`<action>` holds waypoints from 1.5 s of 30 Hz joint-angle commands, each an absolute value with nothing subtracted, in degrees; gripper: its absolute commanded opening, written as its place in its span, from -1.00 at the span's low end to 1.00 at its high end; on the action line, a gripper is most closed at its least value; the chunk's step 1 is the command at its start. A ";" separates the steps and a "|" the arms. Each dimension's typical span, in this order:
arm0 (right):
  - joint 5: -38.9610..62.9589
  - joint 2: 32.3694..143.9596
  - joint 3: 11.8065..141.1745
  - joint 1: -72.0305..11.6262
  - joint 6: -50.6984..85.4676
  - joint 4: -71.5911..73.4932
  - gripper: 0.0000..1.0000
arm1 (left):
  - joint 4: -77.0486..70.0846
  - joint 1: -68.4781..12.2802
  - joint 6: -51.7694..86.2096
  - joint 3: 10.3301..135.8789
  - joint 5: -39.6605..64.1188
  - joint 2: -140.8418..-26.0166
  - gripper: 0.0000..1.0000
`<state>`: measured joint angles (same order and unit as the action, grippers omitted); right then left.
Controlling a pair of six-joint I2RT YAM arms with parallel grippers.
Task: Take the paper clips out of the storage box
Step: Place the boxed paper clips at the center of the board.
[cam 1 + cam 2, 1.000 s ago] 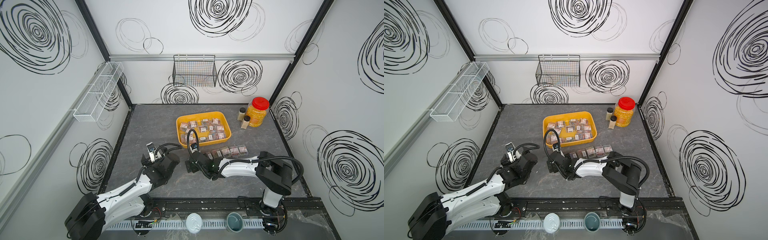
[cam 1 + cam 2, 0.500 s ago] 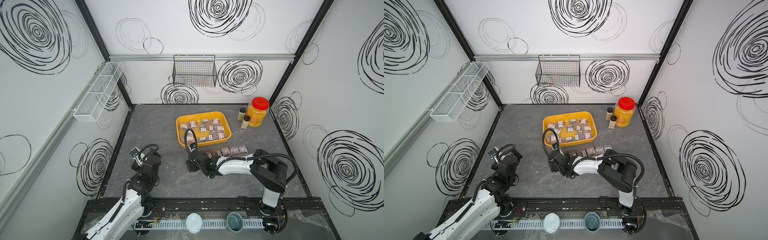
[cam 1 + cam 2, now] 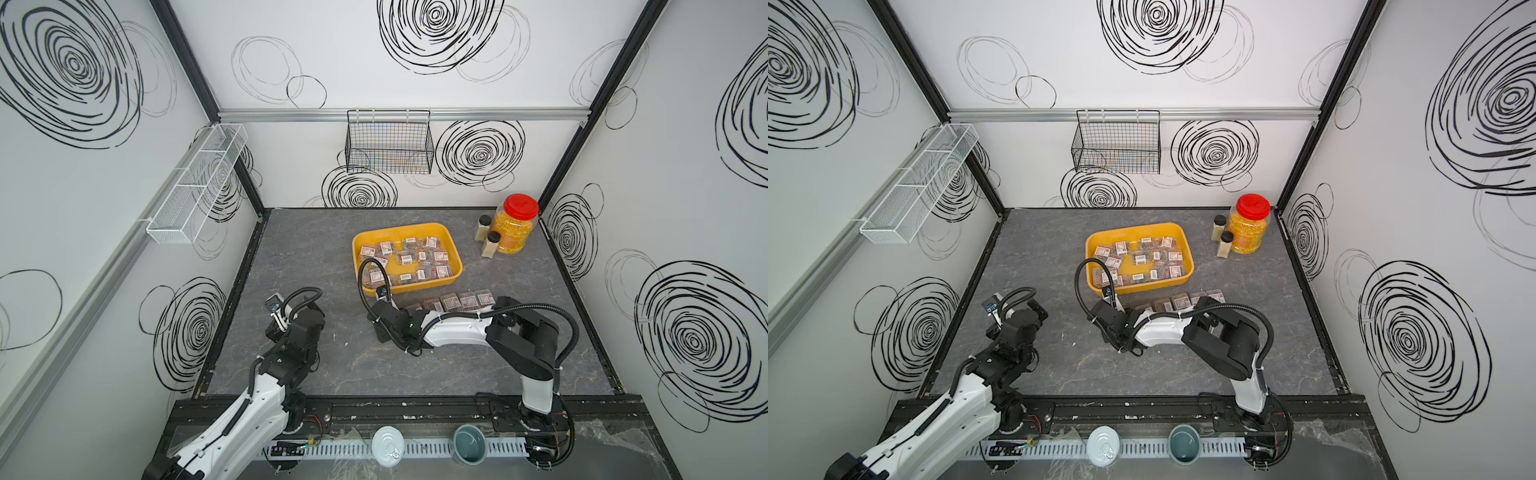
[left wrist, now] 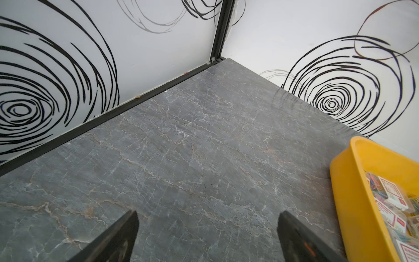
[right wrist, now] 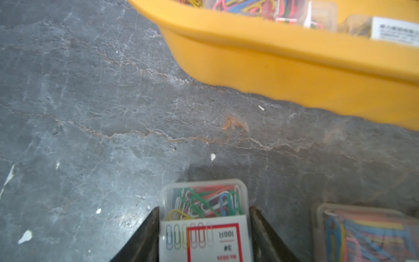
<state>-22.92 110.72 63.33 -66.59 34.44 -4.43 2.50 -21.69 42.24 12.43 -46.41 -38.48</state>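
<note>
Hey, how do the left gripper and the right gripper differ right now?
The left gripper is wide open and empty; the right gripper has its fingers against both sides of a paper clip case. The left gripper looks over bare table, apart from the yellow tray; the right gripper sits close to the tray's near wall. Both have dark, wedge-shaped fingers.

We see a tray (image 3: pixel 1139 284) mid-table (image 3: pixel 1038 257), clip cases (image 3: pixel 1156 257) in it and rowed beside its near side, jar (image 3: pixel 1248 232) and two bottles (image 3: pixel 1225 246) at the back right corner.
</note>
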 commanded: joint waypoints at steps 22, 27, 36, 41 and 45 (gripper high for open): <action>-24.71 108.12 58.79 -63.15 40.05 -4.72 0.09 | 0.87 -22.37 42.50 13.18 -47.68 -37.08 0.98; -25.27 106.68 57.75 -62.80 40.19 -5.10 0.11 | 1.30 -22.86 42.80 13.39 -48.52 -37.25 0.98; -25.46 105.73 56.25 -61.25 39.31 -4.22 0.12 | 1.05 -23.31 42.63 13.32 -48.86 -37.24 0.98; -26.12 105.39 56.34 -60.68 39.05 -5.32 0.15 | 1.23 -23.70 42.76 13.61 -49.48 -37.58 0.98; -24.38 104.50 55.08 -58.93 38.37 -4.15 0.17 | 1.40 -23.86 42.93 13.36 -49.76 -37.20 0.98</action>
